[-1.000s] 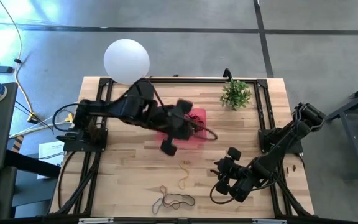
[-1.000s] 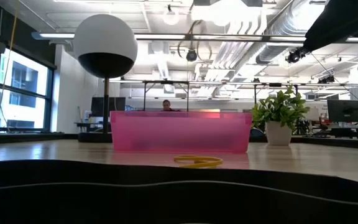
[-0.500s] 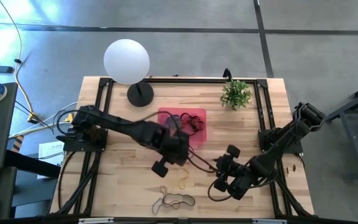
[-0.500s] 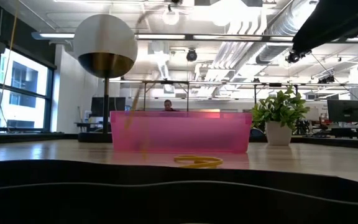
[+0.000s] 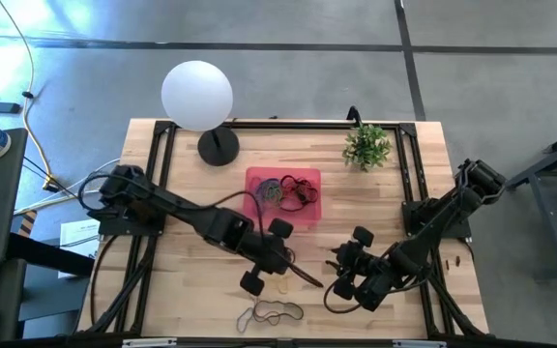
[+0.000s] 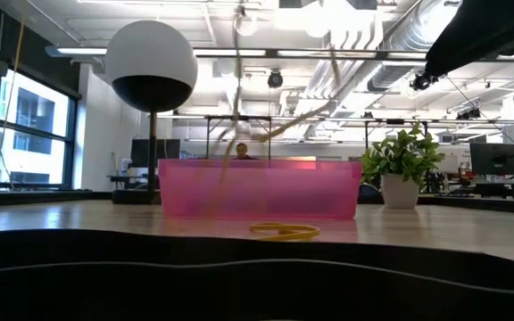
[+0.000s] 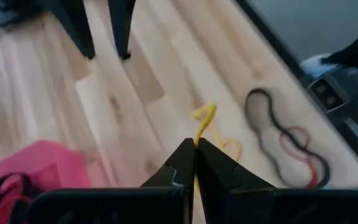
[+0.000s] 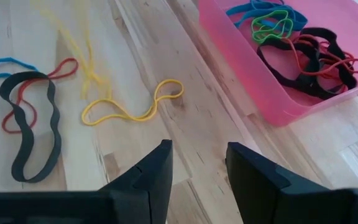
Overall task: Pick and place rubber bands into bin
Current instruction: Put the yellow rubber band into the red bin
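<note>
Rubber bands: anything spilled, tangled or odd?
Nothing spilled or damaged. Loose rubber bands lie on the table, others sit inside the bin, and the left claw is shut on a yellow band.

The pink bin [image 5: 305, 216] holds tangled rubber bands [image 8: 303, 53]. A yellow band [image 8: 132, 104] and a black band [image 8: 31, 127] lie on the table nearby.

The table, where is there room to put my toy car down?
Bare wood lies between the globe lamp and the plant, and along the table's left front beside the left arm. It is crowded near the front middle: the left claw pinches a yellow band, loose rubber bands lie there, and the right claw waits beside the bin.
</note>
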Robot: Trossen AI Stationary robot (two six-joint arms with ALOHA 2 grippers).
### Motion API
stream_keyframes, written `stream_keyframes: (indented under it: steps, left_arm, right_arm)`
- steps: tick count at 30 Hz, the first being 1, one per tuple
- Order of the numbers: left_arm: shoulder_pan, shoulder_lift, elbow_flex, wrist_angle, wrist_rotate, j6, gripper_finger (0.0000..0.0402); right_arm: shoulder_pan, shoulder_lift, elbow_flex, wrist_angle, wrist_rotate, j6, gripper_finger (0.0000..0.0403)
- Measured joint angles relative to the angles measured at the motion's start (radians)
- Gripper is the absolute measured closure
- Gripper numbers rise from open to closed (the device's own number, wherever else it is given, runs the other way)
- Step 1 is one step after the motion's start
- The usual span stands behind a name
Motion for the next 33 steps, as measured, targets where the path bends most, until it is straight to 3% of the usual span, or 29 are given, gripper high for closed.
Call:
stream_keyframes:
  steps: [15, 18, 24, 28, 33]
  left_arm:
    - [-0.045, -0.039, 0.0, 0.077, -0.087, 0.007, 0.0401]
    - [-0.043, -0.052, 0.002, -0.025, -0.177, -0.015, 0.0401]
    - [-0.051, 0.026, -0.003, -0.115, -0.046, -0.083, 0.0401]
    - [-0.052, 0.028, 0.001, -0.15, -0.083, -0.115, 0.0401]
    - [-0.017, 0.051, 0.0, -0.4, -0.087, -0.2, 0.0401]
  right_arm:
    - [-0.002, 0.0, 0.0, 0.047, -0.042, -0.042, 0.0263]
    - [-0.002, 0.0, 0.0, 0.051, -0.059, -0.055, 0.0263]
    - [-0.002, 0.0, 0.0, 0.069, -0.05, -0.064, 0.0263]
    - [-0.002, 0.0, 0.0, 0.075, -0.051, -0.065, 0.0263]
    - [-0.002, 0.0, 0.0, 0.076, -0.051, -0.064, 0.0263]
